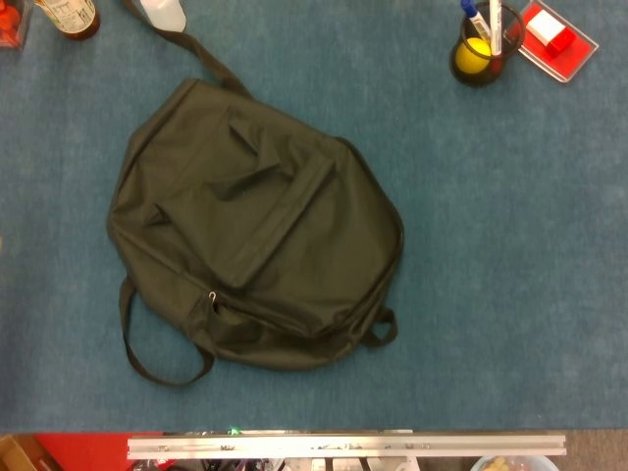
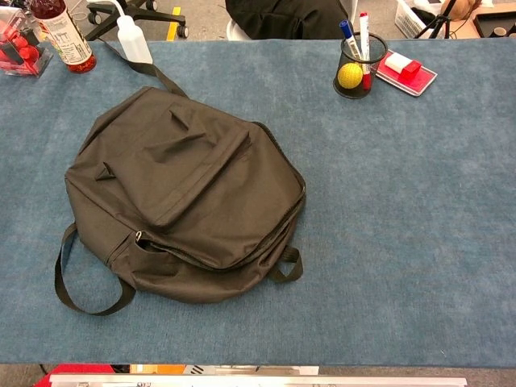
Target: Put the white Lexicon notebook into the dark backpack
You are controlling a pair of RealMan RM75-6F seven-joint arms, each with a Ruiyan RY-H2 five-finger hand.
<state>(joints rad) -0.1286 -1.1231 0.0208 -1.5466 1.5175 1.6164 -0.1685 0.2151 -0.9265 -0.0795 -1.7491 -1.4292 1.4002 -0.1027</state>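
Note:
The dark backpack (image 1: pixel 255 235) lies flat on the blue table cloth, left of centre, its front pocket facing up; the chest view shows the same backpack (image 2: pixel 185 193). A small zipper gap shows near its lower left edge. No white notebook shows in either view. Neither hand is in either view.
A mesh pen cup (image 2: pixel 359 68) with markers and a yellow ball stands at the back right, beside a red tray (image 2: pixel 407 71). A bottle (image 2: pixel 61 36) and a white squeeze bottle (image 2: pixel 134 40) stand at the back left. The backpack's strap loop (image 2: pixel 85 290) lies toward the front left.

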